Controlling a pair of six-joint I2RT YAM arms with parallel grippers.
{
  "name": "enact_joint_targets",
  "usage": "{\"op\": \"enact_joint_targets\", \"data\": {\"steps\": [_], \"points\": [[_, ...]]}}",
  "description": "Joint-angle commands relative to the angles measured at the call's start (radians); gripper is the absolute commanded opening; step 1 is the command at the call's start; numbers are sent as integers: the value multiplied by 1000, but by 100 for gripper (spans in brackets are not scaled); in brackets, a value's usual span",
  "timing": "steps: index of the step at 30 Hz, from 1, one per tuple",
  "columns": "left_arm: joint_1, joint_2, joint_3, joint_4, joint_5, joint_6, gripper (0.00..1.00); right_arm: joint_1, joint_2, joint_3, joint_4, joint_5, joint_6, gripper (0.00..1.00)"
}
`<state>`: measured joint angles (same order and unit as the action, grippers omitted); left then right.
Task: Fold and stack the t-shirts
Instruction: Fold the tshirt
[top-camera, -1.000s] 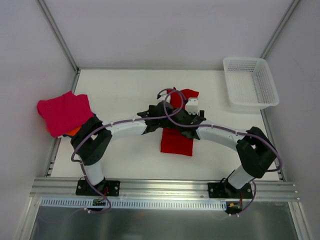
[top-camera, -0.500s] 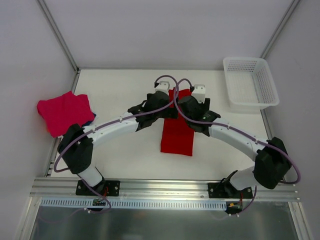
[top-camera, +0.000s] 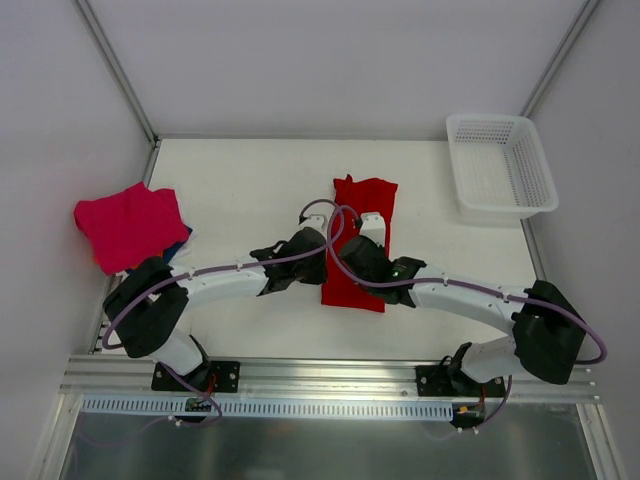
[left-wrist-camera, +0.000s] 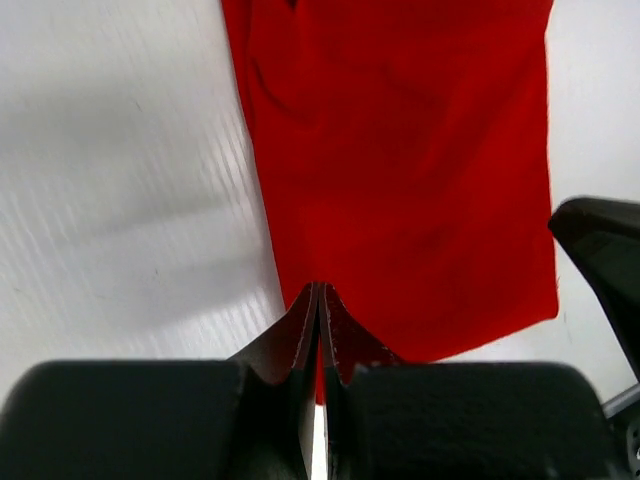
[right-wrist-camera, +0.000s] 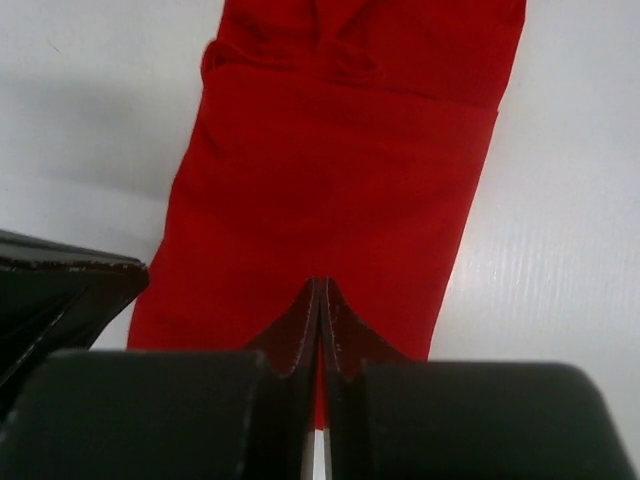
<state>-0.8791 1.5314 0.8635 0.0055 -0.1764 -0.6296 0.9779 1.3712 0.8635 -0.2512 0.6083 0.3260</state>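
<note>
Left gripper (left-wrist-camera: 319, 288) and right gripper (right-wrist-camera: 319, 285): jaws pressed together, side by side over lower edge of red t-shirt (top-camera: 366, 205), flat on table (top-camera: 240, 180).

- White plastic mesh basket (top-camera: 500, 165): well apart from the right gripper (right-wrist-camera: 318, 287), beyond it and to its right, upright at the table's far right corner.
- White table (top-camera: 240, 180): beneath both the right and the left gripper (left-wrist-camera: 318, 288), its bare surface showing on either side of them.
- Aluminium rail (top-camera: 330, 373): crosswise on the near side of both grippers, along the table's near edge.
- Slanted metal frame posts (top-camera: 115, 70): far beyond the grippers, one on each side.
</note>
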Motion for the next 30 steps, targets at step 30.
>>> {"op": "enact_joint_targets", "data": {"steps": [30], "points": [[-100, -17, -159, 215, 83, -154, 0, -159, 308, 212, 69, -137, -56, 0]]}}
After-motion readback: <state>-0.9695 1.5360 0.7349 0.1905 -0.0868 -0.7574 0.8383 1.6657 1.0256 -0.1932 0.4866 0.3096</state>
